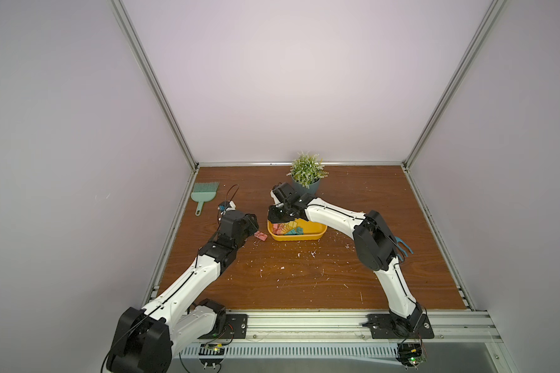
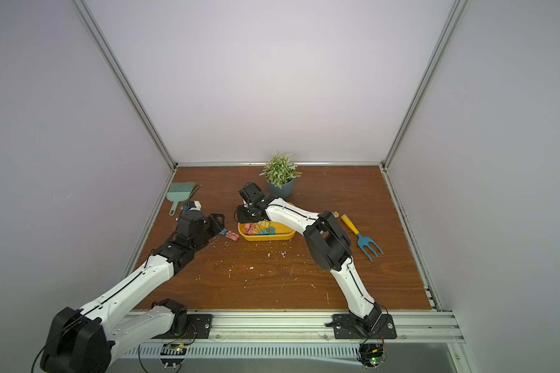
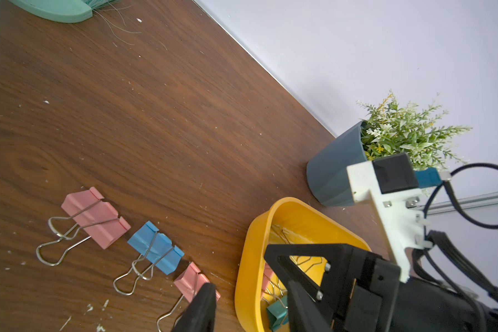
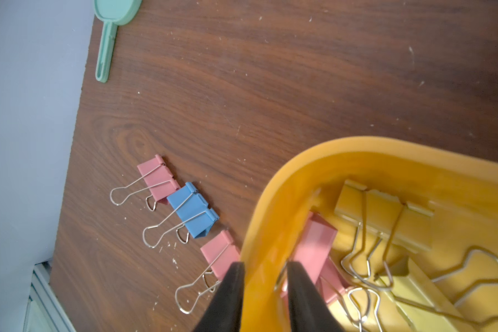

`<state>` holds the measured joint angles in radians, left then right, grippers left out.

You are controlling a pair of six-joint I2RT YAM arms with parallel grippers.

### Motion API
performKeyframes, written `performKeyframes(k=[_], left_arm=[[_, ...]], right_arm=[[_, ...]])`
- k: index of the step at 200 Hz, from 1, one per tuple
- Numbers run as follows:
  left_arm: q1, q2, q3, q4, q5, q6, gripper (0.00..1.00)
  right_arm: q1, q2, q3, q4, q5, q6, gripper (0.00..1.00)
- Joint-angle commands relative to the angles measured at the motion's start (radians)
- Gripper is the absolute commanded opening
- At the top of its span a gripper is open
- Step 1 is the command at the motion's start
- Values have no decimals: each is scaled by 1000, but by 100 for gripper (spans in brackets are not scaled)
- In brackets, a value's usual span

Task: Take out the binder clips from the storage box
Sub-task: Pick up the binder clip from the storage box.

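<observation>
You have the right claw (image 4: 266, 287) astride the storage box (image 4: 385, 149) wall, part spread; whether it pinches, cannot tell. Nearest pink binder clip (image 4: 314, 244): just inside, beside the inner jaw, long axis toward the claw.

I read the storage box (image 1: 296, 238) as solid yellow. The table (image 1: 304, 277) is dark brown wood grain flecked with white. The binder clips (image 2: 232, 235) all carry silver wire handles. I log their bodies as follows:

- **Outside the box:** first pink clip (image 3: 95, 217), blue clip (image 3: 156, 247), second pink clip (image 3: 191, 280).
- **Inside the box:** boxed pink clip (image 4: 314, 247), yellow clip (image 4: 383, 212), teal clip (image 3: 276, 313).

The plant pot (image 3: 334, 175) is grey-blue and its foliage (image 3: 406, 132) is green with pale tips. The brush (image 1: 204, 195) is mint green. The fork (image 2: 364, 240) has blue tines and a yellow handle. The left arm (image 1: 188, 284) and right arm (image 1: 330, 214) have white links and black joints. The walls (image 1: 288, 80) are pale lilac-grey.
</observation>
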<state>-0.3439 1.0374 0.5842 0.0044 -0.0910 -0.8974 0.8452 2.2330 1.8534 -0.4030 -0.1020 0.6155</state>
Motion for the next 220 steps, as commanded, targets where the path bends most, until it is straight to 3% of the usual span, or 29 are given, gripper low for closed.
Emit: performKeyframes(k=[1,86,136,173,205,220], left_arm=[[13,-13,-12,14,0,5,45],[14,9,0,29,22,-3,45],[15,7,1,25,19,0,45],[17,7,1,28,22,0,45],[18,13,5,27,25,2,45],[19,13,6,27,28,2,45]], right_arm=[[5,0,37,-56,45,-13,28],[5,9,42,-75,59,-17,25],[5,25,60,-97,64,-20,14],[5,18,56,-105,71,-19,13],[5,-34,21,-74,70,-11,1],[5,-72,-10,-49,64,-7,1]])
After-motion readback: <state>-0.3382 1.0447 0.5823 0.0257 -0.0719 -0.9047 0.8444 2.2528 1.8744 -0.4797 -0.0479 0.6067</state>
